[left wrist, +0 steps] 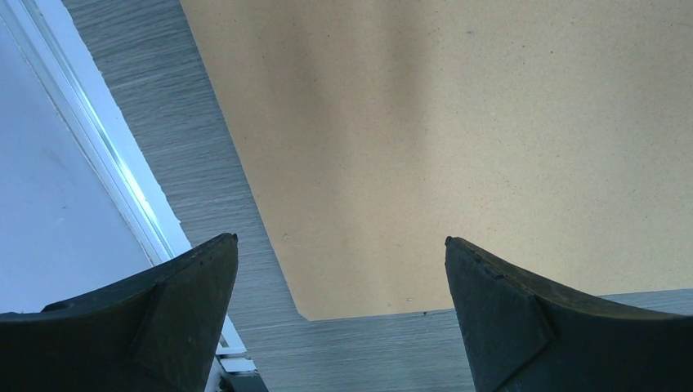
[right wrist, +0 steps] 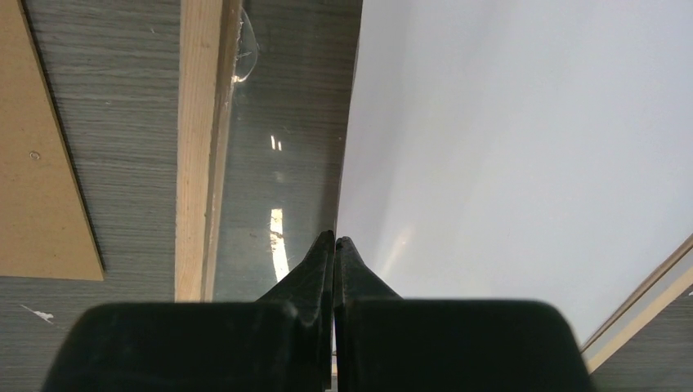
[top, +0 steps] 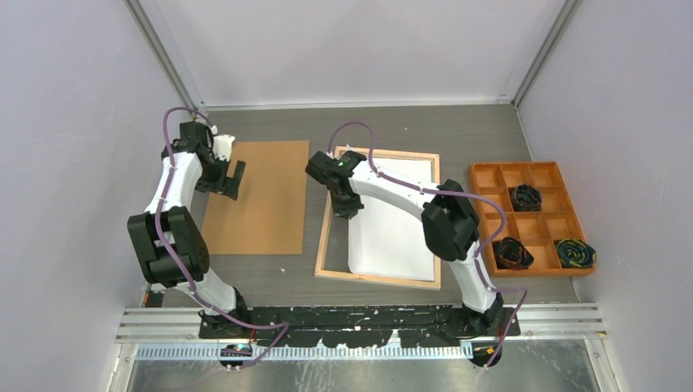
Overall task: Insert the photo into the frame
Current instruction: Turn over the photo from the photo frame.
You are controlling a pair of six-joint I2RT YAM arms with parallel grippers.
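Observation:
The frame lies flat at the table's middle with its light wood back up; its left rail and clear pane show in the right wrist view. The photo lies white side up inside the frame, leaving a strip of pane bare on the left. My right gripper is shut, and its tips stand right at the left edge of the photo. I cannot tell whether they pinch that edge. My left gripper hangs open over the brown backing board's corner, holding nothing.
The brown backing board lies flat left of the frame, seen also as board and board. An orange compartment tray with three dark rolled bundles sits at the right. Walls close in on three sides.

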